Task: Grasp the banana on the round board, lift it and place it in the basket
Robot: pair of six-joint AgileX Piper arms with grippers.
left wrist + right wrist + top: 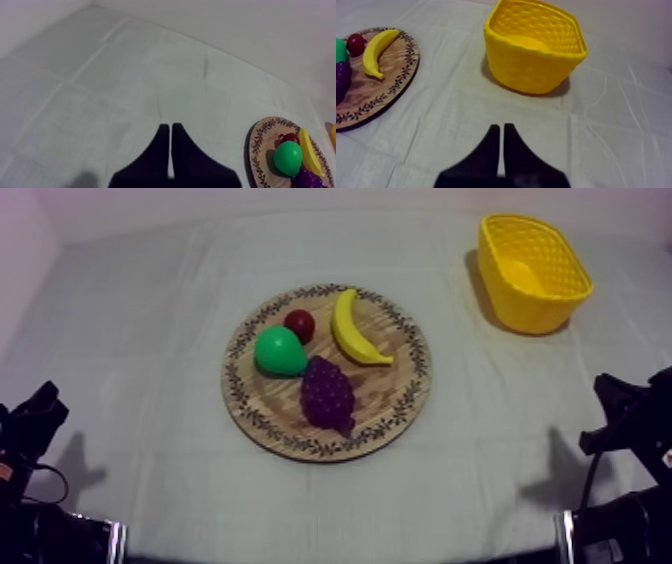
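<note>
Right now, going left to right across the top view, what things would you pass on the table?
pear → banana → yellow basket. The first two lie on the wooden board. The small red fruit and grapes overlap them sideways, so I leave those out.

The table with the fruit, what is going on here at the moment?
Nothing is being handled yet. The banana lies on the round wooden board with a pear, a bunch of grapes and a small red fruit. The yellow basket stands apart on the right side of the table. Both arms sit low at their sides: the left tool and the right tool are shut on nothing, over bare cloth.
</note>
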